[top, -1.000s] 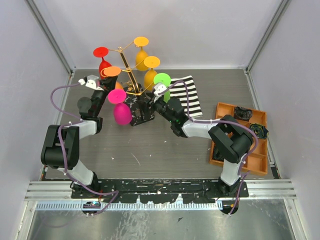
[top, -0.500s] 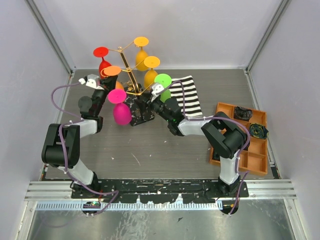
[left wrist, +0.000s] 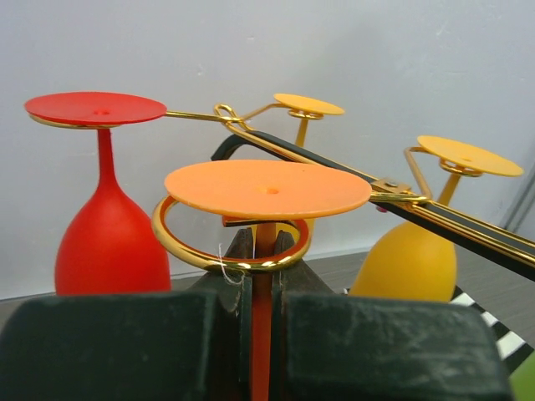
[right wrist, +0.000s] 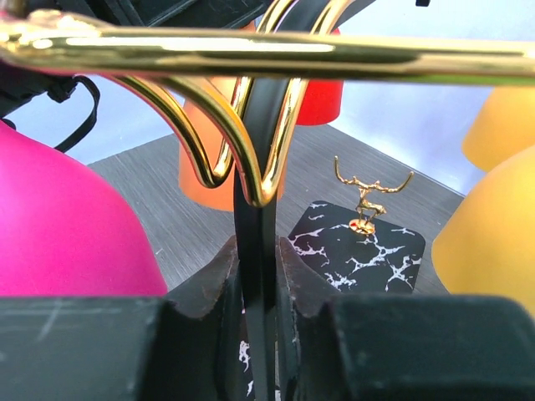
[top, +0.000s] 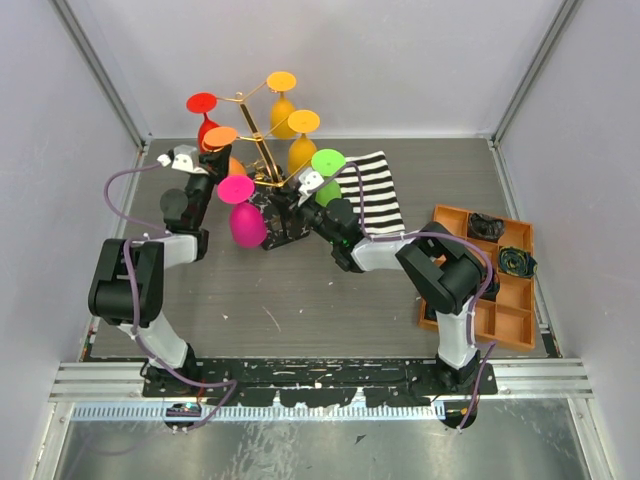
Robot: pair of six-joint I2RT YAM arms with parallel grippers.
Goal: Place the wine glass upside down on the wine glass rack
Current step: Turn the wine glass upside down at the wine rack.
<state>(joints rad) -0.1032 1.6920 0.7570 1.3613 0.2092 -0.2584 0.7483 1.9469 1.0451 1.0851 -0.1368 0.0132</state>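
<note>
Pinched tight in the left gripper (left wrist: 263,251): the thin stem of the matte orange plastic wine glass (left wrist: 267,188), upside down, flat round foot uppermost and held just above a gold ring of the tall gold wire wine glass rack (right wrist: 251,52), bowl hanging below. Raised on a left arm extended up and forward, wrist about level with that ring, at the rack's left side.

Clamped narrow in the right gripper (right wrist: 257,259): the rack's dark, gold-edged upright, just under its gold loops. Carried on a right arm stretched low across the table from the right. Footed on a square black base with white marble veins (right wrist: 359,246).

Hung upside down elsewhere on the rack: a red glass (left wrist: 109,242), a rear amber-yellow glass (top: 281,82), a nearer amber-yellow glass (top: 303,122), a lime-green glass (top: 327,160) and a pink glass (top: 246,225).

Just right of the base, lying flat: a black-and-white striped cloth (top: 375,190). Well apart at the right edge: an orange compartment tray (top: 505,325) with dark items inside. Underneath: a dark grey wood-grain tabletop (top: 300,300). Around: plain pale walls (top: 400,60) framed by aluminium rails (top: 100,70).
</note>
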